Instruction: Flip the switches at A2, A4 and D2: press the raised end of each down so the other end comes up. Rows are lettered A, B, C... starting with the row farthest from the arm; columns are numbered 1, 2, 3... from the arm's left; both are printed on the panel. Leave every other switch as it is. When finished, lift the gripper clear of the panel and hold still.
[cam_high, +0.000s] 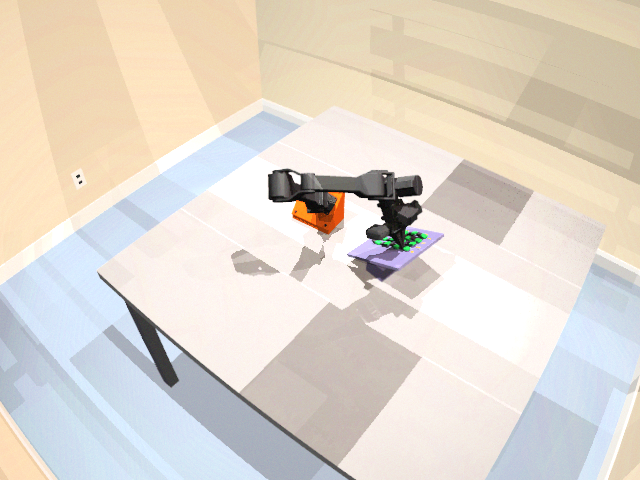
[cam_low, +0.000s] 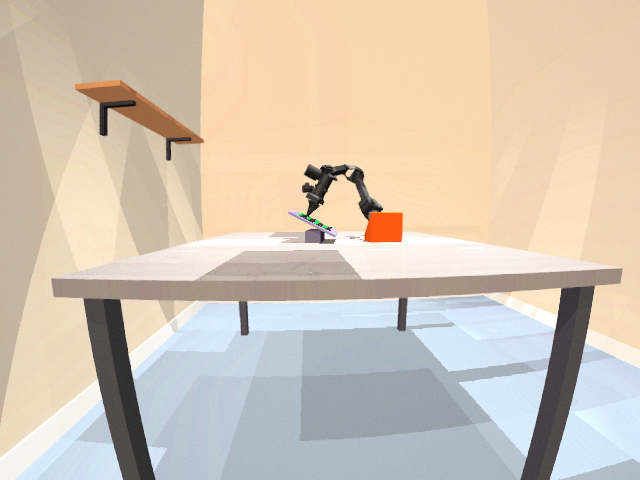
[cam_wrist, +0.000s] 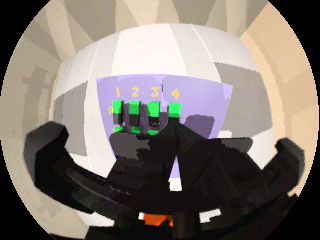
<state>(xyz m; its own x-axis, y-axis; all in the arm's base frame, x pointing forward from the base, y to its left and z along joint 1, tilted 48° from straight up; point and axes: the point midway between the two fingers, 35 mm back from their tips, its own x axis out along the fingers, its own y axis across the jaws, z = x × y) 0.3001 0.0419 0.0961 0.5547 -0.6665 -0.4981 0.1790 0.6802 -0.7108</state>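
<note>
The purple panel (cam_high: 372, 251) (cam_low: 331, 233) (cam_wrist: 225, 102) is tilted on a block, with rows of green-and-black switches. In the wrist view the printed numbers 1 to 4 stand above the top row. Switch A2 (cam_wrist: 135, 113) shows a green far half and a dark near half, as do A1 (cam_wrist: 117, 111) and A3 (cam_wrist: 154, 112). Switch A4 (cam_wrist: 174, 109) shows its green far part; its near part is hidden by the fingertips. My gripper (cam_high: 403, 248) (cam_low: 308, 214) (cam_wrist: 174, 123) is shut and empty, its tips at A4's near part. D2 and most lower switches are hidden behind the gripper.
The orange arm base (cam_high: 330, 217) (cam_low: 385, 227) stands on the table (cam_high: 206, 289) (cam_low: 439, 273) on the arm's side of the panel. A grey block (cam_low: 313, 236) is under the panel. A wooden shelf (cam_low: 139, 111) is on the wall, far from the arm.
</note>
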